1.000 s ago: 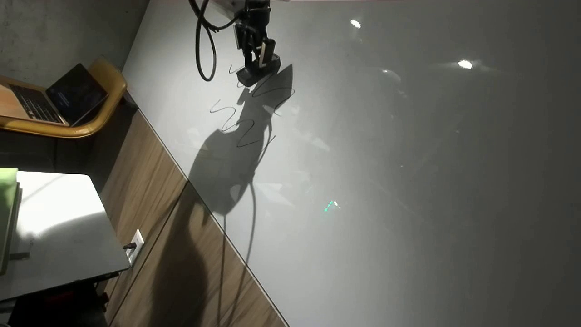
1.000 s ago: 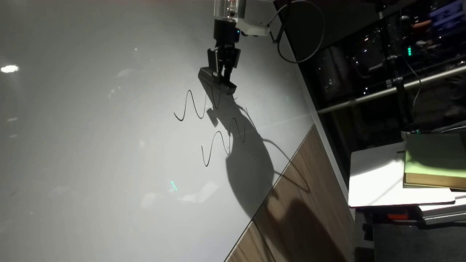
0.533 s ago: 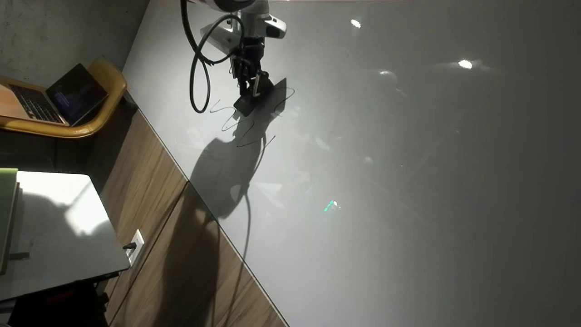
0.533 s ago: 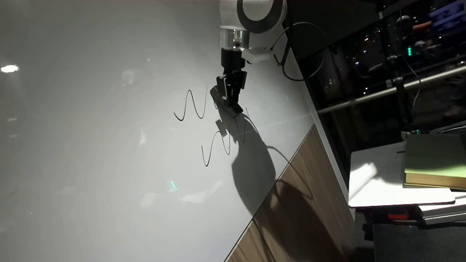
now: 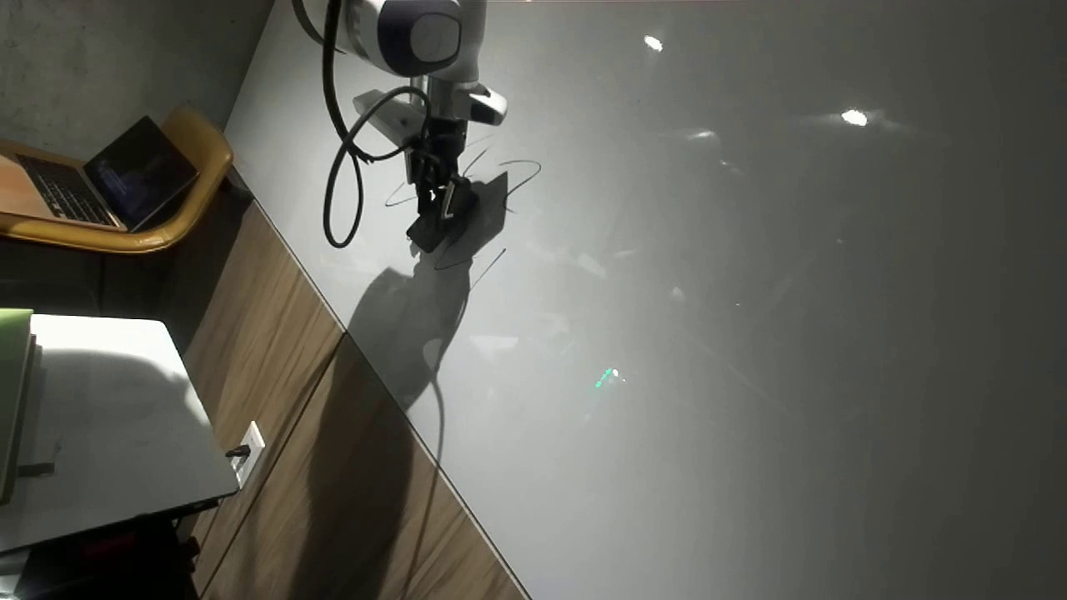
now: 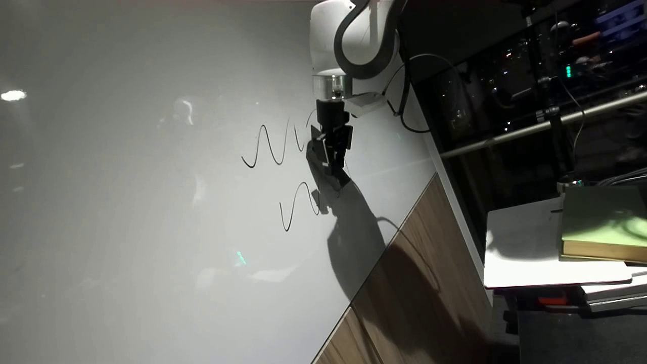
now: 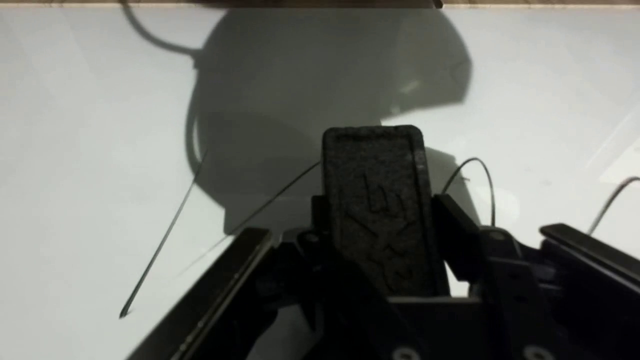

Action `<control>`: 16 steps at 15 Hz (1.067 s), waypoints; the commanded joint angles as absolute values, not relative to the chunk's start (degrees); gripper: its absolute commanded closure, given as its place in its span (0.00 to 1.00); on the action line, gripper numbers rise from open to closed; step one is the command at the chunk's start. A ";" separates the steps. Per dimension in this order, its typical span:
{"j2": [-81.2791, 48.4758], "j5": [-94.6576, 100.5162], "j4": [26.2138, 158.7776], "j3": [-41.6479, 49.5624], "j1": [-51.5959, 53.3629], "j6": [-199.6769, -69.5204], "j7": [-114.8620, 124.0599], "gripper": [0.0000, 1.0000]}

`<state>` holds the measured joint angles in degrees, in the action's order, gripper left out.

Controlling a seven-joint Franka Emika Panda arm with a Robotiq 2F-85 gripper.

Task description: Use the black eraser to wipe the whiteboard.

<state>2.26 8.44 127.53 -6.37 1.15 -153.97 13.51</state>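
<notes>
The large glossy whiteboard point(image 5: 750, 292) fills much of both exterior views. Thin dark scribbles point(image 6: 263, 126) run across it, some partly behind the arm. The black eraser point(image 7: 375, 150) is clamped between the two fingers point(image 7: 456, 235) of my gripper point(image 7: 382, 215), its long side pointing away from the wrist camera. In both exterior views the eraser point(image 5: 427, 235) lies over the lower scribble, its shadow close against it. Whether its face touches the board I cannot tell. Pen lines point(image 7: 165, 235) show to its left in the wrist view, with more curves to its right.
Wood panelling point(image 5: 275, 375) borders the board's lower edge, with a plugged outlet point(image 5: 250, 454). A white table point(image 5: 117, 417) carries a green book point(image 6: 604, 217). Beyond, a laptop point(image 5: 142, 171) rests on a yellow chair point(image 5: 200, 150). A black cable point(image 5: 333, 200) loops beside the arm.
The gripper and eraser have travelled down the board in both exterior views, from the upper scribble onto the lower one. More of the arm has come into view. The grip is unchanged.
</notes>
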 commanded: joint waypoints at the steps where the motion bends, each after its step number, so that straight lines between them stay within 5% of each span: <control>1: 0.94 11.15 131.27 -6.18 2.43 -157.89 16.23 0.72; 16: -4.58 20.05 131.52 -5.24 2.63 -159.77 22.74 0.72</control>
